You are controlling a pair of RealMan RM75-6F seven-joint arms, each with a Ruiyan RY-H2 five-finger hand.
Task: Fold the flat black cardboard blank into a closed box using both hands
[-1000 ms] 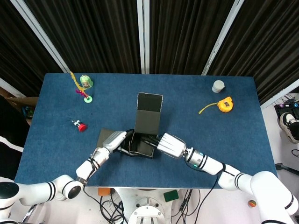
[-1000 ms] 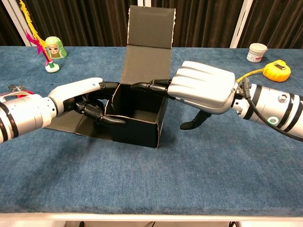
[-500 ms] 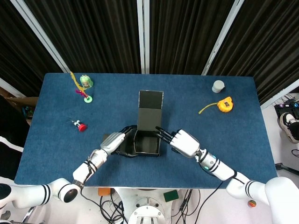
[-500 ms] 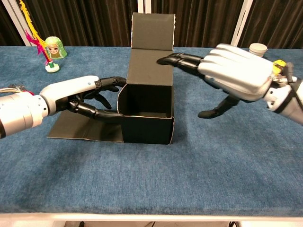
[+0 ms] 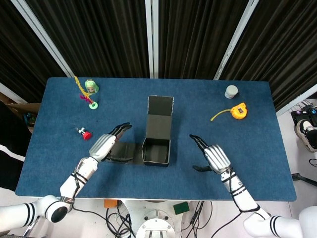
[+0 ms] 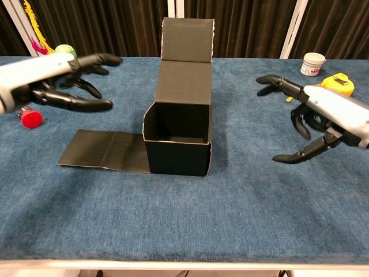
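Note:
The black cardboard box (image 5: 156, 148) (image 6: 177, 141) stands in the middle of the blue table, its body squared up and open on top. Its lid panel (image 5: 159, 115) (image 6: 185, 55) rises upright at the back. One flap (image 5: 120, 151) (image 6: 104, 157) lies flat on the cloth to its left. My left hand (image 5: 104, 144) (image 6: 55, 78) hovers to the left of the box, fingers spread, holding nothing. My right hand (image 5: 212, 156) (image 6: 326, 115) hovers to the right of it, fingers apart and empty. Neither hand touches the cardboard.
A yellow tape measure (image 5: 237, 111) (image 6: 337, 85) and a small white jar (image 5: 231, 91) (image 6: 312, 63) sit at the back right. A green-headed doll with a pink and yellow stick (image 5: 89, 92) stands back left. A small red item (image 5: 85, 133) (image 6: 29, 118) lies left.
Both hands have let go of the box and drawn back outward, left hand to the left, right hand to the right. The box now stands square with its side flap lying flat.

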